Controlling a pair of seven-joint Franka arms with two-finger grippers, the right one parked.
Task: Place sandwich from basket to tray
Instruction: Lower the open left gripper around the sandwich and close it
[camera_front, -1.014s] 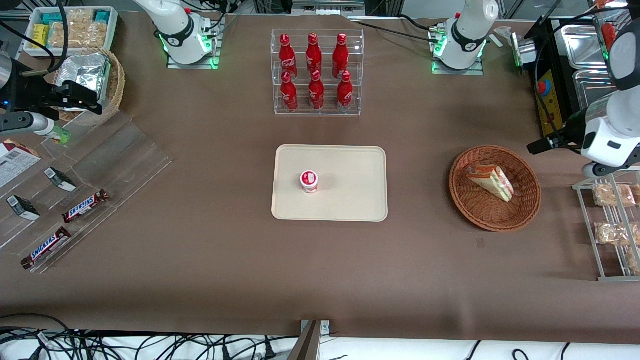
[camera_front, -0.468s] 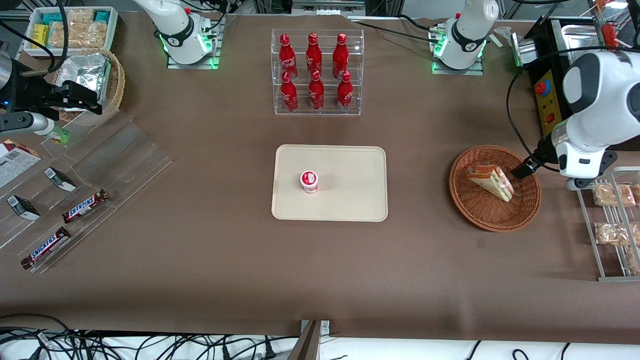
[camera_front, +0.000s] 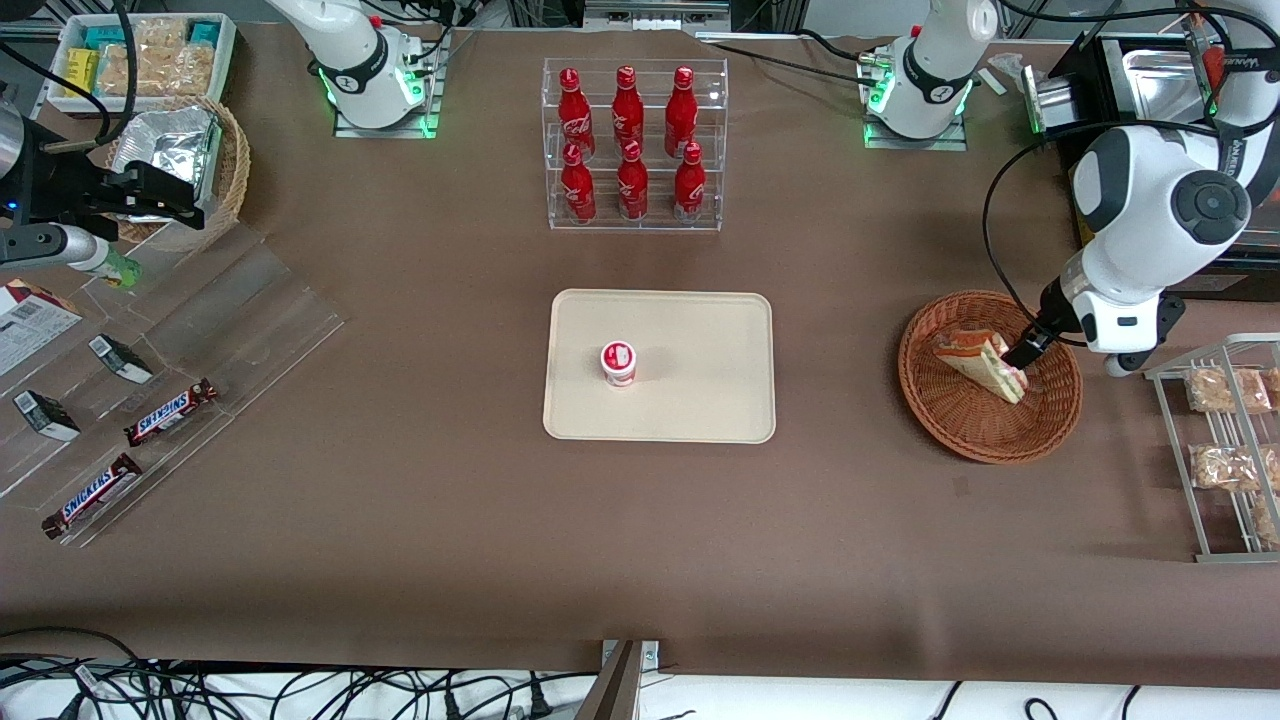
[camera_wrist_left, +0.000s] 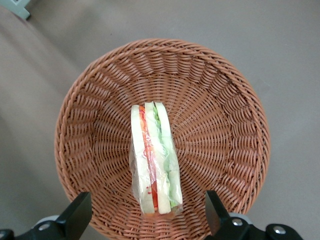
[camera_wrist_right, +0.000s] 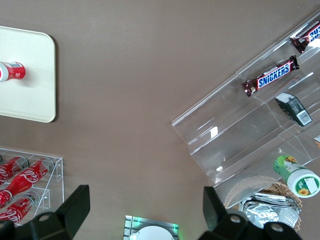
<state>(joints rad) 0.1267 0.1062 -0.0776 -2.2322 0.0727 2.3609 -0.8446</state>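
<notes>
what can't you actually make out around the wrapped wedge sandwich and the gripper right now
- Open left gripper, left wrist view: base cut off by the frame edge.
- Front view: the gripper sits over the round reddish-brown wicker basket; its black fingers hide a small part of it, so contact cannot be judged.
- Clear-wrapped triangular wedge sandwich: its underside is hidden against the basket.
- Beige rectangular plastic tray, front view: print on the small red-and-white cup too small to read.

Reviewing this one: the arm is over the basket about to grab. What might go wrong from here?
1. The gripper hangs open above the sandwich, which stands on edge; closing could squash the soft bread or slip on the clear wrap.
2. The basket is light and could shift or lift with the pull.
3. A cup stands on the tray; a careless drop could knock it.
</notes>
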